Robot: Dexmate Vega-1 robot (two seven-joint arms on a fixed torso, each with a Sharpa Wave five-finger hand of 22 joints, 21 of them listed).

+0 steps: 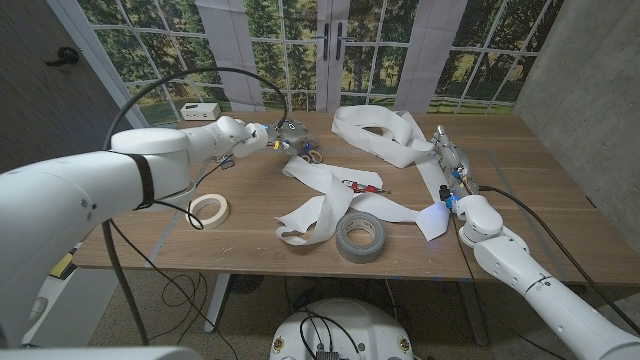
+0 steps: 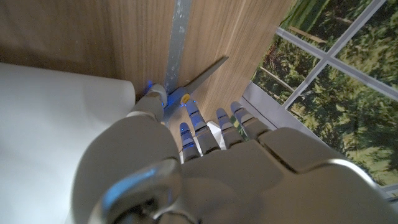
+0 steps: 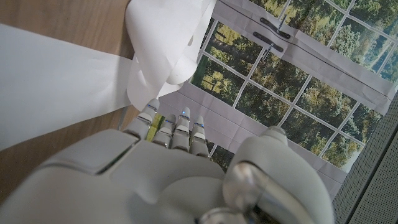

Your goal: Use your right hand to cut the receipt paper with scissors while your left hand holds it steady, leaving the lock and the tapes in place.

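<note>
Scissors (image 1: 364, 187) lengthwise on the receipt paper (image 1: 330, 195), blades rightward — right hand open, left hand's finger state unclear.

My arms are glossy white, with rounded shells that thicken toward the shoulder. A black band rings my left arm (image 1: 146, 182) where two shells meet, and a black cable loops over it from behind. My left hand (image 1: 262, 136) is silver-grey metal with small blue lights on its fingers (image 2: 194, 122). My right hand (image 1: 451, 170) is the same grey, and a blue glow shows near its wrist. A second black cable trails beside my right arm (image 1: 530, 275).
</note>
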